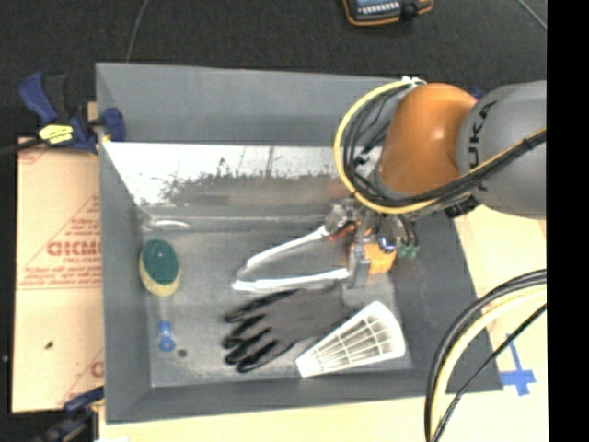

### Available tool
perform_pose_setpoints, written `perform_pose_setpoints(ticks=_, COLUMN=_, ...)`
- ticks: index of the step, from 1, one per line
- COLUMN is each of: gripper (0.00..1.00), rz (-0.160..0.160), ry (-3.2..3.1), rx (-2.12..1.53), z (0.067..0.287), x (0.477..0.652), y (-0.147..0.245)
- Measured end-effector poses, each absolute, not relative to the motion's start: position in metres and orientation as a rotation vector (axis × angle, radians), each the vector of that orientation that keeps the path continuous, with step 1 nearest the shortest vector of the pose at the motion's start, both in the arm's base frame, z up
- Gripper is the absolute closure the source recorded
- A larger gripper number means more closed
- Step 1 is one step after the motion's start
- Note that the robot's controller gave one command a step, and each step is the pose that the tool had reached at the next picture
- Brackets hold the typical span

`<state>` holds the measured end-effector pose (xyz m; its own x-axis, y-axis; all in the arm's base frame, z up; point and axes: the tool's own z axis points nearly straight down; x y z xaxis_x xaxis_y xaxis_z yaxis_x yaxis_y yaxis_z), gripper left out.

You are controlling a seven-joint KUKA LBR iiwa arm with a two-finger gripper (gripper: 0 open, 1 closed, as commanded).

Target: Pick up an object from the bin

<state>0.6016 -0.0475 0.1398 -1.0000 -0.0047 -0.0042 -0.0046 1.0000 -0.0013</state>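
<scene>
Jaws, state impossible to tell, hang at the right end of white plastic tongs (293, 281) mid-bin, beside a black glove (276, 325); probably light, springy, slippery; best pinched across one leg.

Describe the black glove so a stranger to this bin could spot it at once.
Look in the grey bin, low in the view. The black glove lies flat, fingers pointing left: the only dark, hand-shaped thing, beside a white slotted fan.
</scene>
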Motion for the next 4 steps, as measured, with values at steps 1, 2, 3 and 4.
perform_pose_setpoints(ticks=1, gripper=0.0, rz=-0.002, ry=3.137, rx=-0.007, z=0.14, x=0.602, y=-0.047)
perform_pose_setpoints(ticks=2, gripper=0.0, rz=-0.001, ry=3.114, rx=0.06, z=0.077, x=0.618, y=-0.048)
perform_pose_setpoints(ticks=3, gripper=1.0, rz=-0.007, ry=3.101, rx=-0.35, z=0.072, x=0.614, y=-0.058)
perform_pose_setpoints(ticks=4, gripper=1.0, rz=-0.007, ry=3.101, rx=-0.349, z=0.072, x=0.614, y=-0.058)
